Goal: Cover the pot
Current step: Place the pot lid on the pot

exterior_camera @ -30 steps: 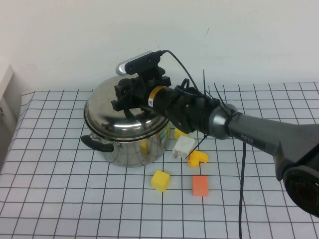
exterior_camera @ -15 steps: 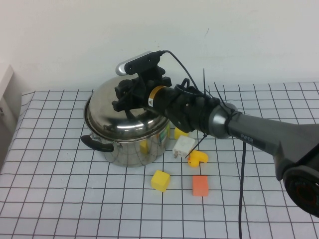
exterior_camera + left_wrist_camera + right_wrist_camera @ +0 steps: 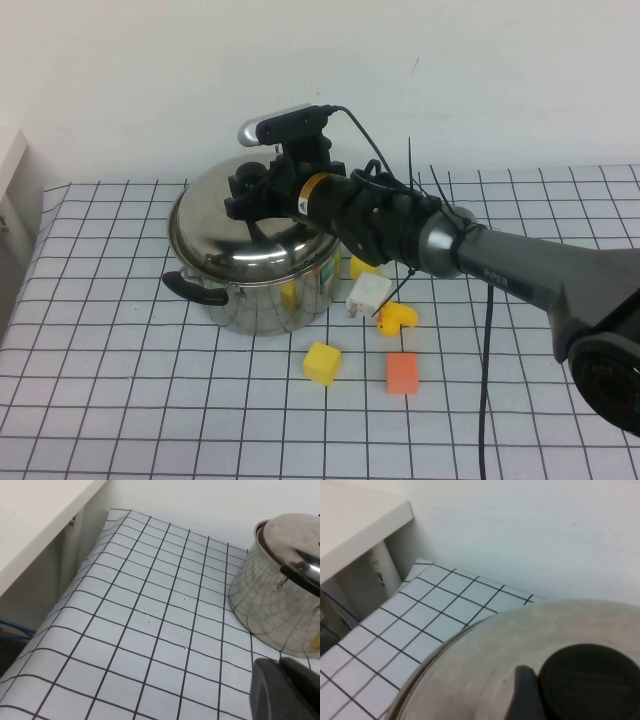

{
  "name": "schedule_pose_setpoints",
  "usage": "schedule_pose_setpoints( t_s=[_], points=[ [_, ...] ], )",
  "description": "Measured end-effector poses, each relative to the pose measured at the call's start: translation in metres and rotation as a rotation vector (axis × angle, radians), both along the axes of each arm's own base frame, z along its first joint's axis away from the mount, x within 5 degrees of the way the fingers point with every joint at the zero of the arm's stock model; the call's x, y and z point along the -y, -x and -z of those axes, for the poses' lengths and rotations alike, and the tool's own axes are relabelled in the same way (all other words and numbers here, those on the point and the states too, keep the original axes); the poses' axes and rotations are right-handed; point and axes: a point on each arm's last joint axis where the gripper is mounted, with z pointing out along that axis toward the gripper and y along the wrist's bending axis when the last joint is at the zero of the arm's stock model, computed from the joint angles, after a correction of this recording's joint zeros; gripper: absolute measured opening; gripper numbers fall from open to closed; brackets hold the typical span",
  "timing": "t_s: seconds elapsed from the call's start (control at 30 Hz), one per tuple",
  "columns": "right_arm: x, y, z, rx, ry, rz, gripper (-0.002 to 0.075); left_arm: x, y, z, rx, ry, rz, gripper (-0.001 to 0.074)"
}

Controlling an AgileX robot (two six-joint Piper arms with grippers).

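The steel pot (image 3: 270,298) with black loop handles stands left of centre on the gridded cloth. The domed steel lid (image 3: 215,228) rests on its rim, slightly tilted. My right gripper (image 3: 262,196) reaches in from the right and is open at the lid's black knob. In the right wrist view one finger (image 3: 525,692) stands beside the knob (image 3: 592,680). The pot (image 3: 270,615) and lid (image 3: 295,545) also show in the left wrist view. My left gripper (image 3: 282,690) is shut and empty, high over the cloth, apart from the pot. It is outside the high view.
Small blocks lie right of and in front of the pot: a white one (image 3: 368,293), a yellow-orange piece (image 3: 398,318), a yellow cube (image 3: 322,362), an orange cube (image 3: 402,372). A white ledge (image 3: 40,520) borders the table's left side.
The right wrist has sunk very slightly with the gripper still at the lid knob. The pot and blocks have not moved.
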Motion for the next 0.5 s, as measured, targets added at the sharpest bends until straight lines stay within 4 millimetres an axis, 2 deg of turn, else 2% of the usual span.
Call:
schedule_pose_setpoints(
  t_s=[0.13, 0.37, 0.5],
  points=[
    [0.0, 0.0, 0.0, -0.02, -0.026, 0.012, 0.0472, 0.0, 0.0, 0.0, 0.0, 0.0, 0.0, -0.0003],
    [-0.0001, 0.0, -0.0002, -0.019, -0.027, 0.012, 0.0385, 0.0, 0.0, 0.0, 0.0, 0.0, 0.0, -0.0002],
    [-0.0004, 0.0, -0.0008, 0.016, 0.006, -0.009, 0.0398, 0.0, 0.0, 0.0, 0.0, 0.0, 0.0, -0.0002]
  ],
)
